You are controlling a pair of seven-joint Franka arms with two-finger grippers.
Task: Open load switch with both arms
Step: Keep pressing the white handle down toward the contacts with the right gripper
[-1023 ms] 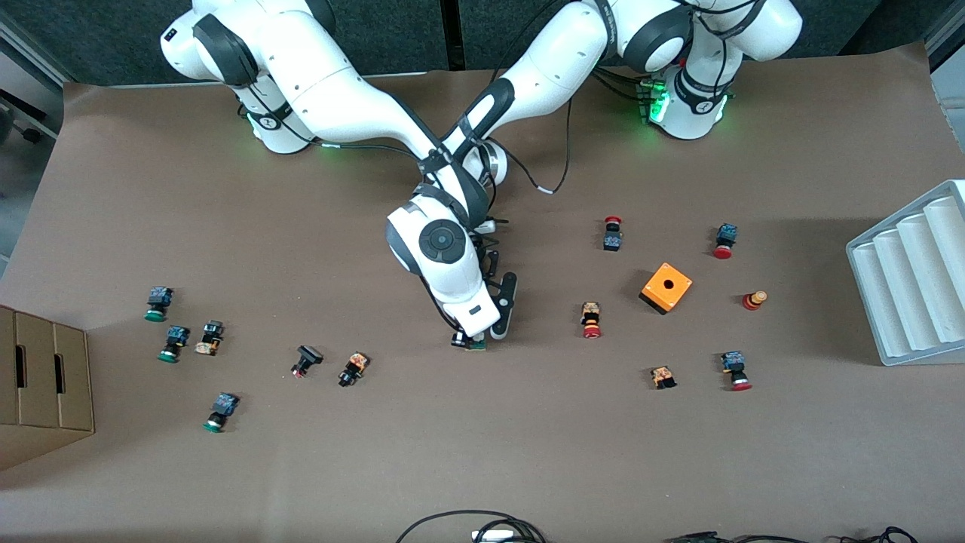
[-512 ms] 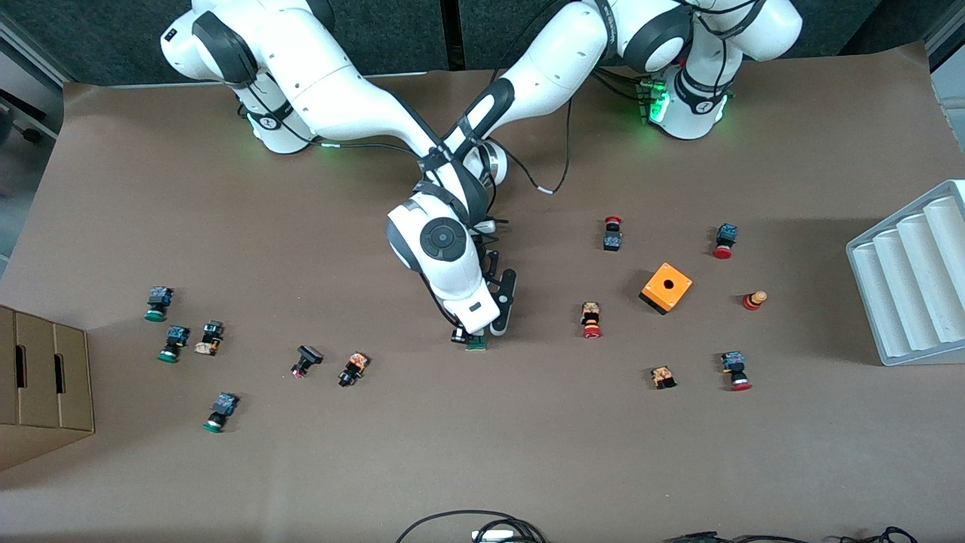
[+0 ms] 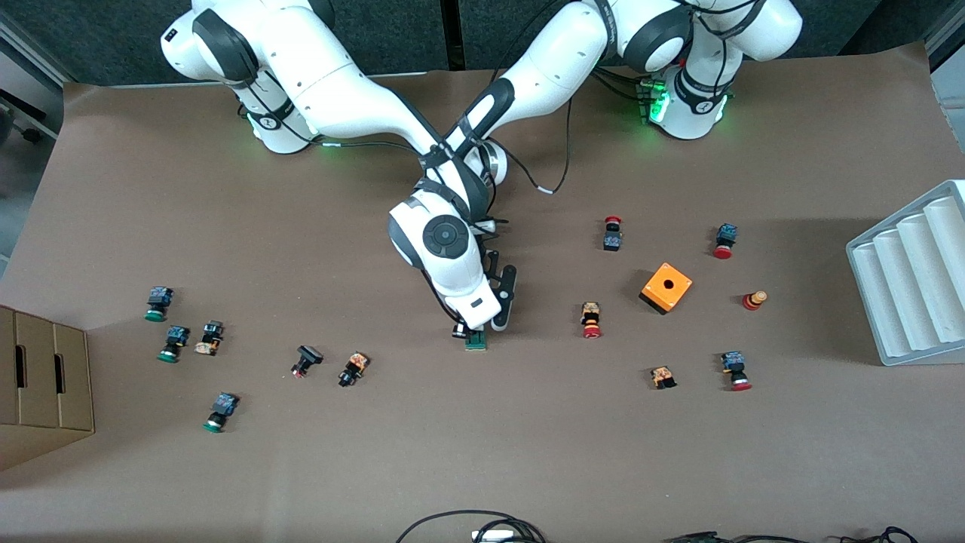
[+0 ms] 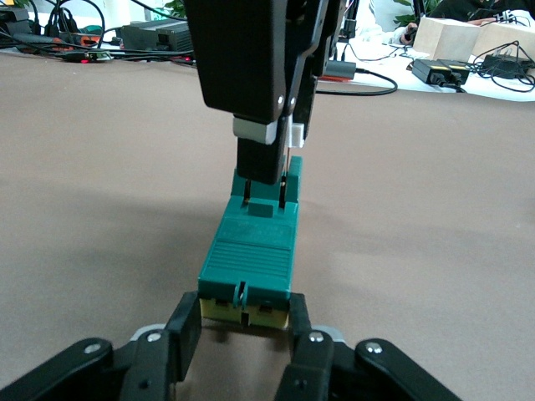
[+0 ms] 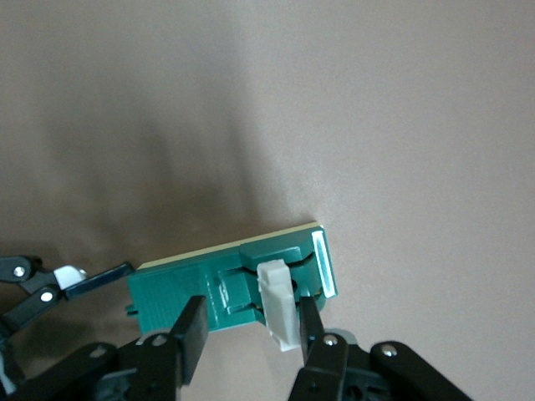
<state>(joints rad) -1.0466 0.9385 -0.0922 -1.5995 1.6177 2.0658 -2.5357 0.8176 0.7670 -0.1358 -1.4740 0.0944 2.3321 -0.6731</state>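
Bracing the load switch (image 4: pixel 248 259) in your clamped left end effector (image 4: pixel 244 327), lift the white lever (image 5: pixel 278 303) between the parted fingers of your right end effector (image 5: pixel 249 327) (slowly).

A lab: robot arms (image 3: pixel 354 98), cluttered electronics bench (image 4: pixel 150 38).

Matt brown paper-like cover over the table (image 3: pixel 528 452), smooth and faintly creased; smooth teal plastic on the load switch (image 4: pixel 251 251) with a soft sheen, a cream-yellow plastic edge at one end and a white plastic piece (image 5: pixel 278 302) at the other — glossier than the body. Glossy white plastic shells and black rubbery-looking joint rings on both arms (image 3: pixel 354 105), matt black plastic on the left gripper (image 4: pixel 244 334) and right gripper (image 5: pixel 248 330), with small bright metal screws. Plain brown cardboard on the box (image 3: pixel 38 385), glossy orange plastic on the cube box (image 3: pixel 666 287) — and matt pale-grey plastic on the ridged tray (image 3: pixel 916 279).
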